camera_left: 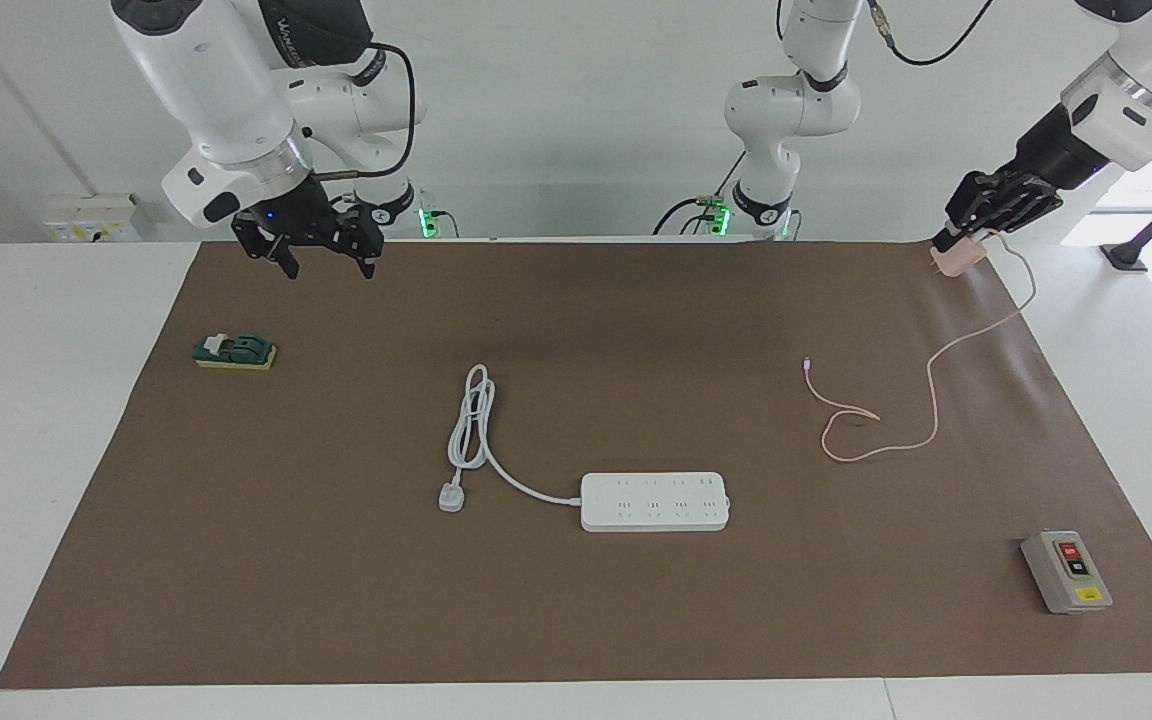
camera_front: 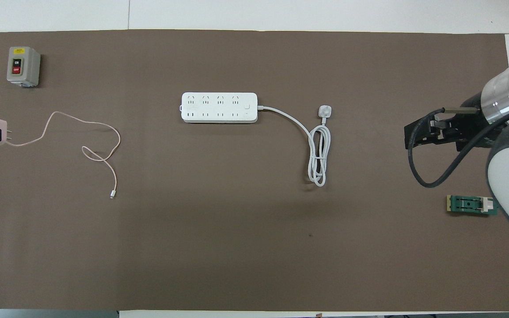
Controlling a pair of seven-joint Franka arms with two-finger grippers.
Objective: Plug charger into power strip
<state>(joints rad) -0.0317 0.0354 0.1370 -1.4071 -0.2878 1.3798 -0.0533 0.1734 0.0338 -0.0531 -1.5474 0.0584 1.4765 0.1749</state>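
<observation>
Your left hand [camera_left: 958, 243] is clenched on the charger [camera_left: 957, 259], raised over the mat's corner [camera_left: 996, 262] at the left arm's end of the table. Its pink cable [camera_left: 896, 400] trails down onto the mat. The power strip [camera_left: 655, 501] lies flat mid-mat, farther from the robots, nothing plugged in, well apart from the charger. Your right hand [camera_left: 324, 257] hangs released, holding nothing, above the green block [camera_left: 234, 352].
</observation>
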